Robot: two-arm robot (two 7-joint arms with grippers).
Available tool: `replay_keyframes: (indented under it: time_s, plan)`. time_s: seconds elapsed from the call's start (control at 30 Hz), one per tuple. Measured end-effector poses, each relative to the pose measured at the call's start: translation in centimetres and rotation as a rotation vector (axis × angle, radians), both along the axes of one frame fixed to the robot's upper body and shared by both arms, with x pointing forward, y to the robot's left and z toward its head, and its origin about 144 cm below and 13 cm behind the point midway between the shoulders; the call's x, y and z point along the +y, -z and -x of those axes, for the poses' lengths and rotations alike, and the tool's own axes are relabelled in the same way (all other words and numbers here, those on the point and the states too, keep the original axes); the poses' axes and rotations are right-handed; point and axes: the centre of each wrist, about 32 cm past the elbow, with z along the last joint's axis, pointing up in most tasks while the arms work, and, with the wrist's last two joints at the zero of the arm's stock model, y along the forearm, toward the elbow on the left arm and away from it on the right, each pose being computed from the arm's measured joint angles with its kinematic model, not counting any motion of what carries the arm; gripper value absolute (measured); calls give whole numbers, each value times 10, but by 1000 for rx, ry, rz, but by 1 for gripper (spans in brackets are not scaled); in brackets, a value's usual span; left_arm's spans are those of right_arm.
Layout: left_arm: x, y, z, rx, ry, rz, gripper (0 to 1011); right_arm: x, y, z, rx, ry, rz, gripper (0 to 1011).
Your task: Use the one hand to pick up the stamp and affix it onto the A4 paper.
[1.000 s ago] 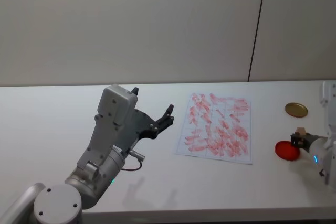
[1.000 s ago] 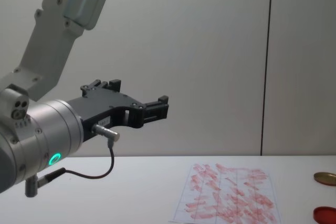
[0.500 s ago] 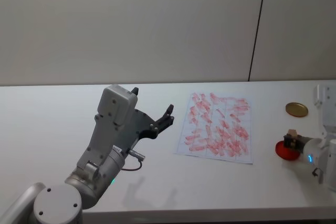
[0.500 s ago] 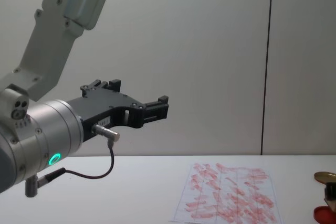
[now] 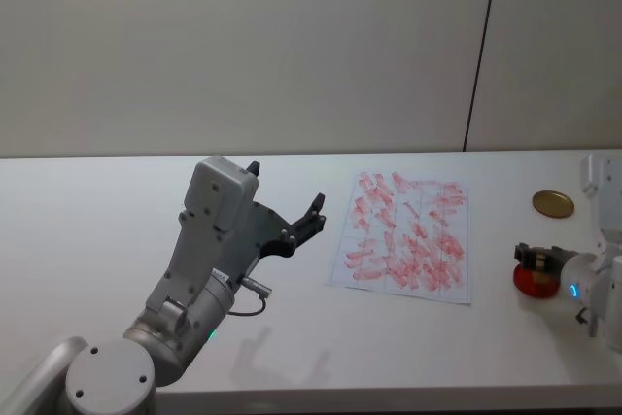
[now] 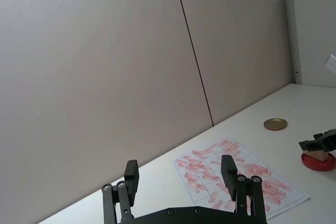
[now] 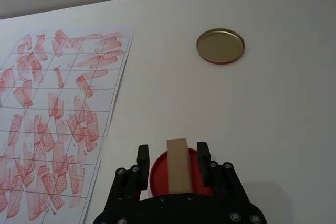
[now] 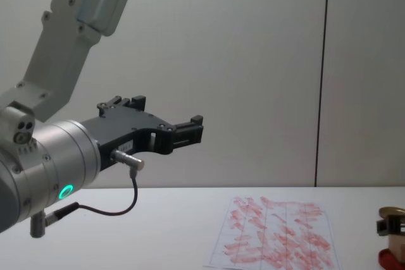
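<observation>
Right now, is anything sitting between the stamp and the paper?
Nothing visible. The right gripper is opening around the stamp on the red ink pad; bare table separates it from the A4 paper.

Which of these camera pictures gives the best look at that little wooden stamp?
The right wrist view: the stamp stands large between the right gripper fingers, over the red ink pad. The left wrist view shows it tiny and far off, the chest view at the picture's edge, and the head view hardly at all.
</observation>
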Motion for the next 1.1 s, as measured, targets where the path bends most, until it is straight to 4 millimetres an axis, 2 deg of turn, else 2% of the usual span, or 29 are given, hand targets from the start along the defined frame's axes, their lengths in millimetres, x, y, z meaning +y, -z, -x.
replay_keyframes:
  time_s: [0.17,0.23,0.33,0.57,1.1]
  plan:
    - [0,0,0,0,0,0,993,0,-5,3,-26,-7,-1,666]
    - [0,0,0,0,0,0,993,1,-6,3,-31,-8,-1,686]
    - [0,0,0,0,0,0,993,1,-11,7,-64,-13,4,816]
    - [0,0,0,0,0,0,993,1,-22,17,-143,-24,21,991]
    - [0,0,0,0,0,0,993,-4,-36,50,-356,-70,79,1001]
